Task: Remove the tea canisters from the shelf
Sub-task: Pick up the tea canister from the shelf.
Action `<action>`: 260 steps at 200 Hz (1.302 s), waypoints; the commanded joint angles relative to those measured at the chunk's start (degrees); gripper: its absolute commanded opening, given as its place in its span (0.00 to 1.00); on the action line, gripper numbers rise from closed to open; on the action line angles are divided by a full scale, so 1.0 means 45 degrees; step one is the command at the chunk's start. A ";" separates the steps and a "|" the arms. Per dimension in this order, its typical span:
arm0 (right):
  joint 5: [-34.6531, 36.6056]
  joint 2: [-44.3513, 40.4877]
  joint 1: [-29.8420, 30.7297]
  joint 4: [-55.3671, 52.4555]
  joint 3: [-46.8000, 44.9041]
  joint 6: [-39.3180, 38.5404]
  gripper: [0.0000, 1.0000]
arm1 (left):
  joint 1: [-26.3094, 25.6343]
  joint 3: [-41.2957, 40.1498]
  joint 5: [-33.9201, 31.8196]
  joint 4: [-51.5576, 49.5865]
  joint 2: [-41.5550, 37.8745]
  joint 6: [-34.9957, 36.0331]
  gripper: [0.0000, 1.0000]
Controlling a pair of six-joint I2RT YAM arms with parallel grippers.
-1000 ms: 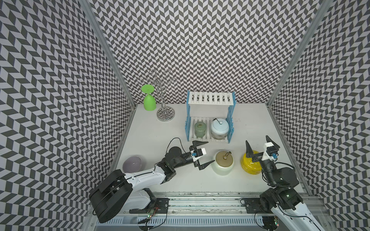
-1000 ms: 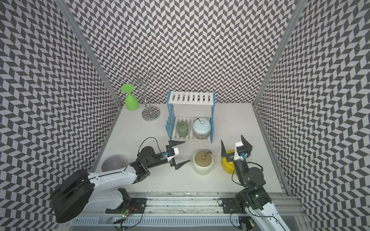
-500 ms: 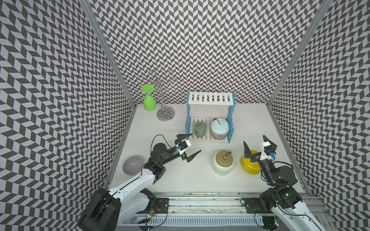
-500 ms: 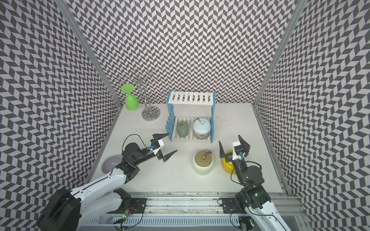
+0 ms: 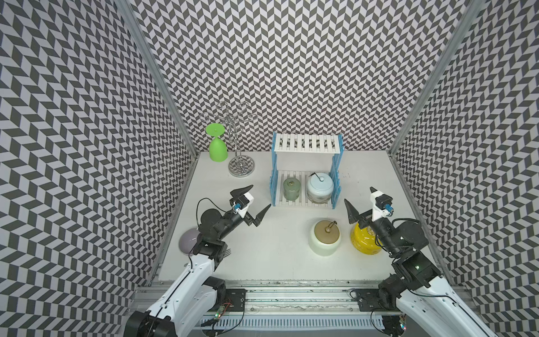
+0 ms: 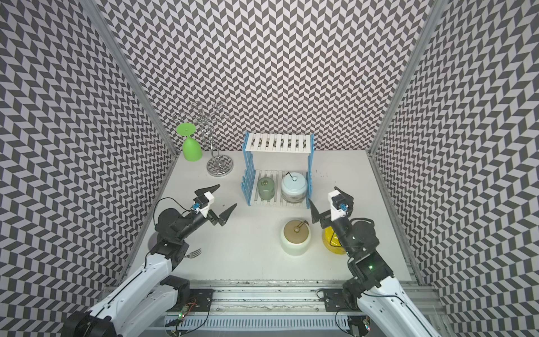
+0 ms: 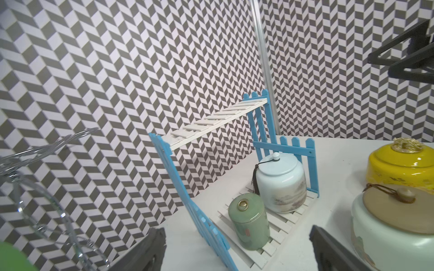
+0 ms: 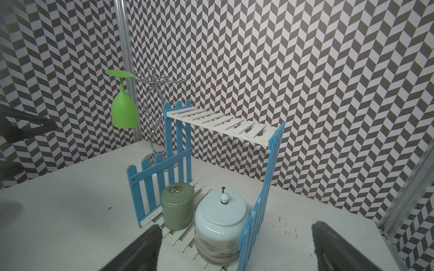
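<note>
The left tool (image 5: 261, 195) is open wide and holds nothing. Its two dark fingers point toward the shelf (image 5: 307, 143), whose near blue side stands just ahead of the tips. The right tool (image 5: 358, 194) is also open wide and empty; it points level and forward, with the other front corner of the shelf just ahead, a little to its left. Two jars stand upright side by side on the lower board of the shelf: the green jar (image 5: 291, 189), nearer to the left tool, and the blue jar (image 5: 320, 188), nearer to the right tool. In the right wrist view the blue jar (image 8: 220, 225) is straight ahead between the spread fingers. The other two jars stand on the tabletop (image 5: 277, 248), off the shelf. The yellow jar (image 5: 363, 240) is below and behind the right tool, partly hidden by that arm, and the cream jar (image 5: 326, 237) is just to its left, apart from both tools. Far ahead of the left tool, to its left, a goblet (image 5: 218, 147) hangs upturned on a wire stand (image 5: 240, 166).
</note>
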 commanded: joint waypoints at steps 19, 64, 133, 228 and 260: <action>-0.0500 0.2098 0.0013 0.0437 0.1264 0.1610 0.99 | 0.0956 0.0830 -0.1494 -0.2076 -0.0758 -0.1216 1.00; 0.0279 0.4375 0.1062 0.0764 0.2332 0.2079 1.00 | 0.1657 0.1138 -0.2856 -0.3500 -0.1244 -0.2492 1.00; 0.1677 0.7390 0.2031 0.0804 0.4129 0.2787 0.96 | 0.1981 0.0222 -0.4041 -0.2907 -0.1468 -0.3150 1.00; 0.3311 1.1271 0.1914 -0.0008 0.6568 0.3641 0.95 | 0.2049 0.0244 -0.5210 -0.2460 -0.1490 -0.2822 1.00; 0.3446 1.2438 0.1633 -0.0009 0.7159 0.3974 0.95 | 0.1985 0.0302 -0.5954 -0.2297 -0.1549 -0.2439 1.00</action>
